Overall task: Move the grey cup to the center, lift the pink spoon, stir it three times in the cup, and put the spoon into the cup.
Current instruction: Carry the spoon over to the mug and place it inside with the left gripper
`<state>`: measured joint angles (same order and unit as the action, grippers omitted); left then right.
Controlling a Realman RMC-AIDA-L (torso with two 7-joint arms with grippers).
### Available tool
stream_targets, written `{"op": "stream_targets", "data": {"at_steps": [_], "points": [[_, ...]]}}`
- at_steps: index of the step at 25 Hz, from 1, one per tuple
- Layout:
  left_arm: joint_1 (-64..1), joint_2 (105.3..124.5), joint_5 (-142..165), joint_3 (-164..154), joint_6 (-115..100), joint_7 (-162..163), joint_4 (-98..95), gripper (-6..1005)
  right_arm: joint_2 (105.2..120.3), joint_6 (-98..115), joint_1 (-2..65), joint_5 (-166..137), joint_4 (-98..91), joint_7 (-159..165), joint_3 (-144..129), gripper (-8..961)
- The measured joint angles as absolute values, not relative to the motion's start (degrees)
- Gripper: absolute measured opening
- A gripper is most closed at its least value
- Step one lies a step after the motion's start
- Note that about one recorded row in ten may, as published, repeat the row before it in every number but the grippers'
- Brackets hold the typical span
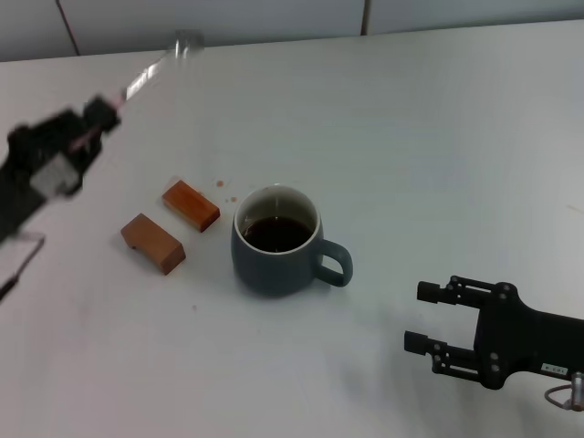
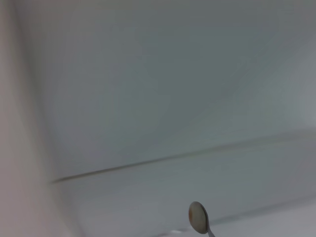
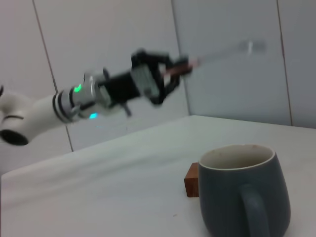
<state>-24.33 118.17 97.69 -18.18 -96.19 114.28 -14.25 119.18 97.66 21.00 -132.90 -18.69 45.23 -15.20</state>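
Note:
The grey cup stands near the middle of the table, handle toward my right, with dark liquid inside; it also shows in the right wrist view. My left gripper is raised at the far left, shut on the pink spoon by its pink handle. The spoon points up and away, its metal bowl high over the table's back edge. The spoon bowl shows in the left wrist view. The right wrist view shows the left gripper holding the spoon above the cup. My right gripper is open, low at the front right.
Two brown wooden blocks lie left of the cup. Small brown drops mark the table behind them. A tiled wall runs behind the table's back edge.

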Motion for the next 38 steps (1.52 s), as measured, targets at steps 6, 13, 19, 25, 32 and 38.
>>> {"op": "stream_targets", "data": {"at_steps": [6,13,19,25,32,38], "points": [[-34.48,118.23,97.04,-20.51,-107.42,103.62,-26.32,136,119.18,96.91,21.07,-132.88,-18.18,45.09,-15.10,671],[-40.52,117.67,97.33,-35.03,-112.69,100.33,-56.12,135,119.19,96.57,20.98,-132.62,-17.76,45.05,-15.01,671],[-41.97,117.64,113.00,-50.53,-110.57,102.86,-85.72,135,119.23,96.47,21.00,-132.01,-17.58,45.14,-14.94,671],[-43.62,118.48,130.93,-64.01,-109.72,104.28,-93.06,135,119.17,96.47,20.92,-131.53,-17.58,45.43,-14.94,671],[-45.39,118.74,140.35,-73.28,-109.53,107.74,-94.17,135,119.10,96.49,20.71,-131.35,-17.68,45.49,-14.94,671],[-45.72,118.92,143.77,-77.79,-109.23,109.49,-94.49,136,119.09,96.51,20.88,-131.20,-17.81,45.50,-14.94,670]]}}
